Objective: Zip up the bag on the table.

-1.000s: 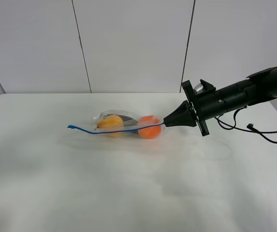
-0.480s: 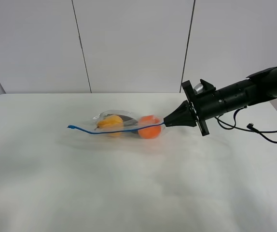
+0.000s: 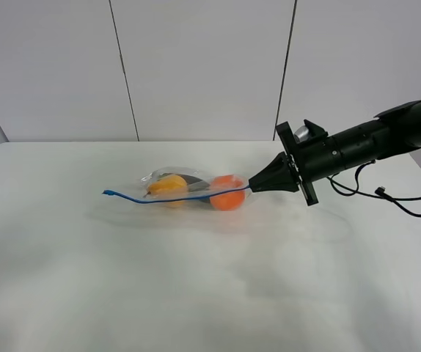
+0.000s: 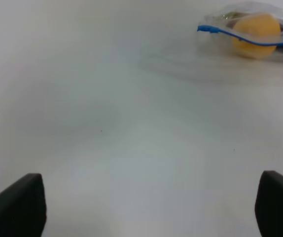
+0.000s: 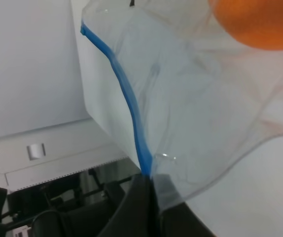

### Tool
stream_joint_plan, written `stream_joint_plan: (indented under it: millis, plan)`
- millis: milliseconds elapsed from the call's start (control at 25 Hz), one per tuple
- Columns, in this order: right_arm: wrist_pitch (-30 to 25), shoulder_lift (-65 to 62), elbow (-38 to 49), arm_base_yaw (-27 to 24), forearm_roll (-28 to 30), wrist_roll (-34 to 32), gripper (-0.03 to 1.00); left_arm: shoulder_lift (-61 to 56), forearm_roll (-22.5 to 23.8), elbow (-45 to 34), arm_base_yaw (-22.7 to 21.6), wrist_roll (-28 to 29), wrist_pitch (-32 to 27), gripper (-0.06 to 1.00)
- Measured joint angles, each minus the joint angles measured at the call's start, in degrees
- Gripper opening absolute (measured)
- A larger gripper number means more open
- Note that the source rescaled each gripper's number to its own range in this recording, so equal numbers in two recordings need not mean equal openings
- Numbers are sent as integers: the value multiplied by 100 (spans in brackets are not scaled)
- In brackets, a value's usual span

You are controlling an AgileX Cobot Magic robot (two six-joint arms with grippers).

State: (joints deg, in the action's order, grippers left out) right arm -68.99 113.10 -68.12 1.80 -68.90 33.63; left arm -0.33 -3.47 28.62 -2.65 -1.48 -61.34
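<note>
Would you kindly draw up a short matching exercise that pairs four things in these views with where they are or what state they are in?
Column one:
1. right gripper
2. left gripper
3. blue zipper strip
4. orange toy fruit

Column two:
A. inside the bag, at the end nearest the right arm
B. jaws wide apart above bare table, holding nothing
C. running along the bag's long edge, its far end sticking out free
D. jaws shut on the end of the bag's zipper edge

Pairs: 1-D, 2-B, 3-C, 4-A
</note>
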Motion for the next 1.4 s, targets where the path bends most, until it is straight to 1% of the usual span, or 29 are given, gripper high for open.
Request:
stream_joint_plan:
  millis: [40,120,160,280,320,360,400,480,680,800,880,920,1120,1280,1400]
  plan:
    - [-5,0,-32,0,52,-15,6,0,0,0,0,0,0,98]
    - [-5,0,-97,0,179,-155,20,0,0,0,0,0,0,98]
    - [-5,0,-142,0,262,-219,33,0,0,0,0,0,0,98]
    - [-17,-6,-389,0,700,-360,76,0,0,0,0,0,0,98]
    - [-22,-28,-511,0,936,-418,86,0,0,-4,0,0,0,98]
    - [-24,-58,-649,0,1239,-503,92,0,0,-4,0,0,0,98]
    - [-35,-99,-787,0,1538,-625,95,0,0,-4,0,0,0,98]
    - [-35,-184,-1157,0,2452,-948,98,0,0,-4,0,0,0,98]
    - [-35,-207,-1875,0,4908,-2093,100,0,0,-4,0,0,0,98]
    - [-35,-207,-2016,0,5933,-2504,100,0,0,-6,0,0,0,98]
    - [-46,-207,-2016,-51,6267,-2615,100,0,0,-6,0,0,0,98]
    - [-46,-207,-2016,-92,6328,-2652,100,0,0,-6,0,0,0,98]
    - [-46,-382,-1941,-327,6412,-2701,100,0,0,-6,0,0,0,98]
    - [-46,-971,-1422,-333,6429,-2707,100,0,0,-6,0,0,0,98]
    - [-46,-1594,-780,-333,6371,-2707,100,0,0,-6,0,0,0,98]
